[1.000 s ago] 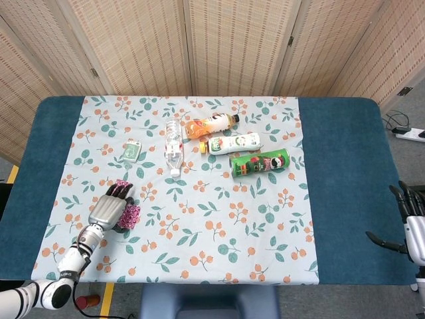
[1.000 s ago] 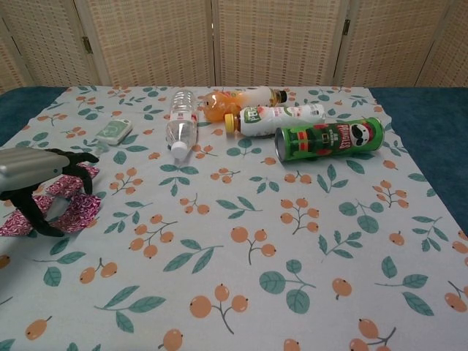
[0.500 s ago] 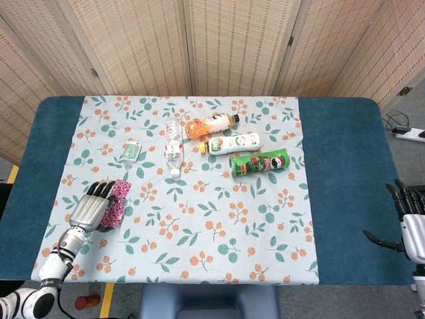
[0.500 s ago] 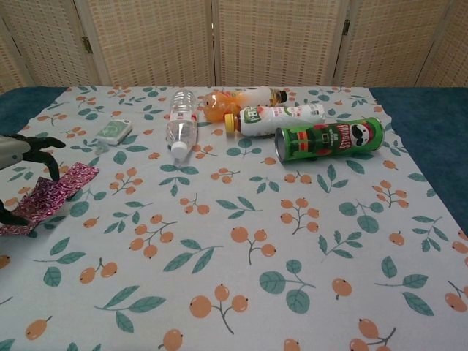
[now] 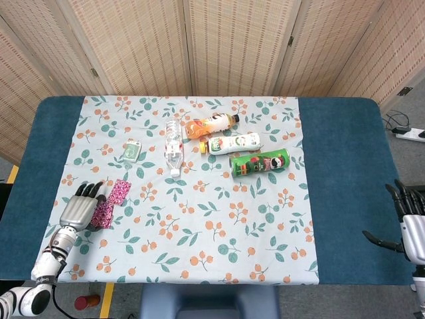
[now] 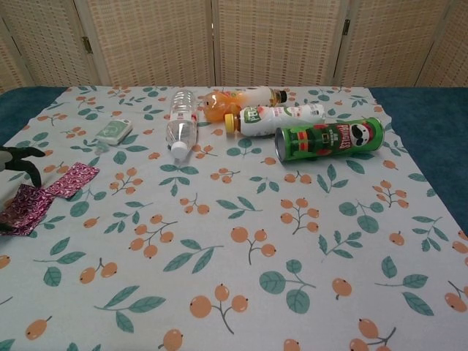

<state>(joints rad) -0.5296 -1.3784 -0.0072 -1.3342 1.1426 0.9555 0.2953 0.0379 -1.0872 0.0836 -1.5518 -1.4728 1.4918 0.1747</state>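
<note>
Left hand point(image 5: 78, 209) rests at the left bench edge, fingers extended, touching one pink patterned cloth point(image 5: 111, 202) lying flat; a grasp cannot be confirmed. Right hand point(image 5: 410, 226) hangs released beyond the right edge. Three bottles, one Pringles can point(image 5: 259, 163), one green box point(image 5: 131, 151).

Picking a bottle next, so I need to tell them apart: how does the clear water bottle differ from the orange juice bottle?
The clear water bottle is see-through with a white cap; the orange juice bottle shows orange liquid and a dark cap. The water bottle lies lengthwise with its cap toward the robot; the juice bottle lies crosswise with its cap pointing right. The water bottle lies further left. Both lie on their sides on the floral cloth.
</note>
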